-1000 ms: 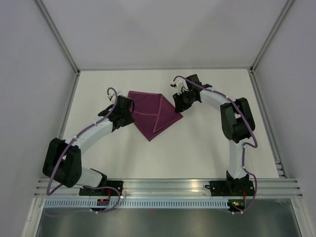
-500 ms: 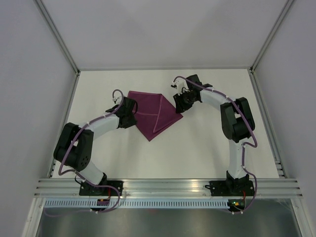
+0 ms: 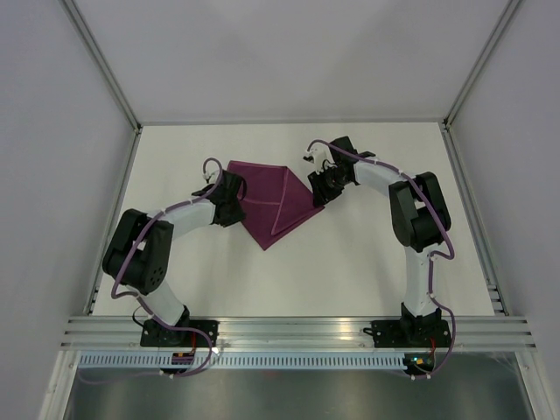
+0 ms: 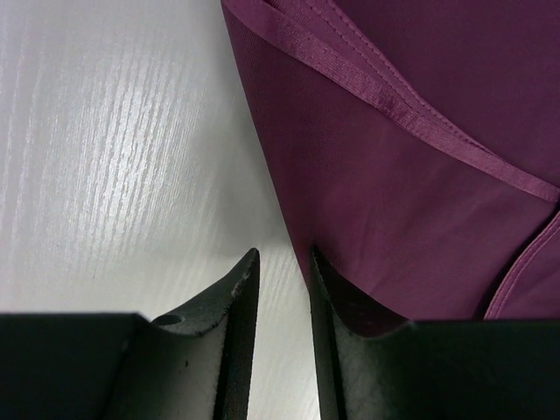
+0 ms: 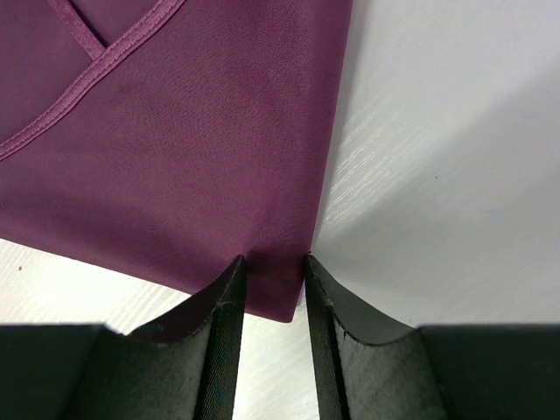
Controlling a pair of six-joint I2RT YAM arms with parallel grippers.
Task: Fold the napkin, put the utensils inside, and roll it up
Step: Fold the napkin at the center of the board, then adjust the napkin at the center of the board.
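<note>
The magenta napkin (image 3: 276, 203) lies flat on the white table, folded over with a hemmed edge crossing its top. My left gripper (image 3: 234, 201) is at its left edge. In the left wrist view the gripper (image 4: 284, 259) has its jaws a little apart over bare table, the right finger touching the napkin (image 4: 420, 175). My right gripper (image 3: 317, 187) is at the napkin's right corner. In the right wrist view the gripper (image 5: 274, 262) has its jaws apart, astride the corner of the napkin (image 5: 175, 149). No utensils are in view.
The white table (image 3: 367, 262) is walled by grey panels at left, back and right. A metal rail (image 3: 297, 331) with both arm bases runs along the near edge.
The left arm's elbow has moved in toward the middle, and its gripper has edged right to the napkin's left edge. The right gripper has barely moved at the napkin's corner.
</note>
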